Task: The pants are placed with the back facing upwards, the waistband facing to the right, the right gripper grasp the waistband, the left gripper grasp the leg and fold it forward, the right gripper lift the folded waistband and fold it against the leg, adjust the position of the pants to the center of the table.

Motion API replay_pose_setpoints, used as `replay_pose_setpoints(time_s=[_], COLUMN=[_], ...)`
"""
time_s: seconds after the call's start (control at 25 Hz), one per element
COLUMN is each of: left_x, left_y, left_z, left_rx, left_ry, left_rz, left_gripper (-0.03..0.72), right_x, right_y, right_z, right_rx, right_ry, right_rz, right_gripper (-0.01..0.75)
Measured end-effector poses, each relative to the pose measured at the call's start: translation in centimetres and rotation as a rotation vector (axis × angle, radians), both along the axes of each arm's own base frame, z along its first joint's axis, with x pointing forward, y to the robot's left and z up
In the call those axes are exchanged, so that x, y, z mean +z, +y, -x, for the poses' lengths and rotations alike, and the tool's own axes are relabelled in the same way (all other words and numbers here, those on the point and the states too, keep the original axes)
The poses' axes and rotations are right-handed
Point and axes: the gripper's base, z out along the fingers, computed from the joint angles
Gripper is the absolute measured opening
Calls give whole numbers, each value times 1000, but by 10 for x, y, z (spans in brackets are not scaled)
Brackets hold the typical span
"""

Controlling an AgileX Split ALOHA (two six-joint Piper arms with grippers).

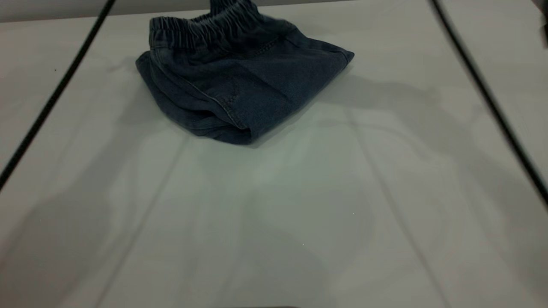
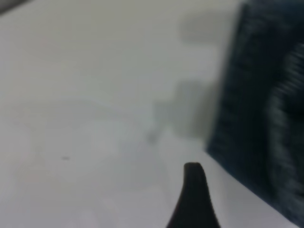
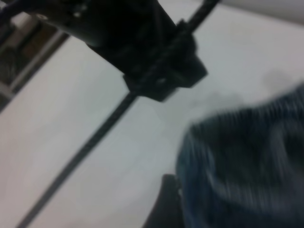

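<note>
From the exterior view I see the pants (image 1: pixel 239 81) already folded into a compact dark denim bundle, lying on the far part of the pale counter (image 1: pixel 274 222), left of its middle line. The waistband (image 1: pixel 205 28), gathered and ruffled, runs along the far edge of the bundle and partly stands up. A stitched seam curves across the top layer toward the near fold. I cannot pick out the printed leg; it seems tucked inside. Two dark cables (image 1: pixel 51 100) cross the counter at the left and right. Neither arm shows here.

From the left wrist view I see one dark fingertip of the left claw (image 2: pixel 192 199) over bare counter, with the denim just beside it. Only one finger shows, so I cannot tell whether this claw is open or closed; it holds nothing that I can see.

From the right wrist view I see blurred denim close up, a dark finger of the right claw (image 3: pixel 166 204) touching or just beside the cloth, and a black arm part farther off. I cannot tell its state either.

I judge both folds done and the last step in hand: moving the bundle nearer, toward the counter's centre. That calls for a hold that keeps the layers together.

Only the wrist views show the claws; only the exterior shows the bundle whole.
</note>
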Motion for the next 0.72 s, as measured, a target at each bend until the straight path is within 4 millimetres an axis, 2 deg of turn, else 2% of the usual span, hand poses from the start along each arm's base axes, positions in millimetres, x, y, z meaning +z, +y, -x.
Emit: replay_pose_setpoints(time_s=[0.24,0.44,0.56,0.72], left_x=[3,-1,-17,-57], left_y=[-47,-91,-100,-99], left_z=[16,33,35,28], left_rx=[-206,-416,-596,-803], left_ry=[29,35,65,141], left_rz=[-9,-61,-138,-240], left_gripper=[517,517,517,517], right_x=[-11,-16,-18,-18], right_y=[-41,-52,-53,-54], right_z=[-5,-3,0,2], right_rx=[-42,-44,-31,-11], right_ry=[137,209,239,256], right_rz=[123,171,184,191], right_gripper=[586,586,586,586])
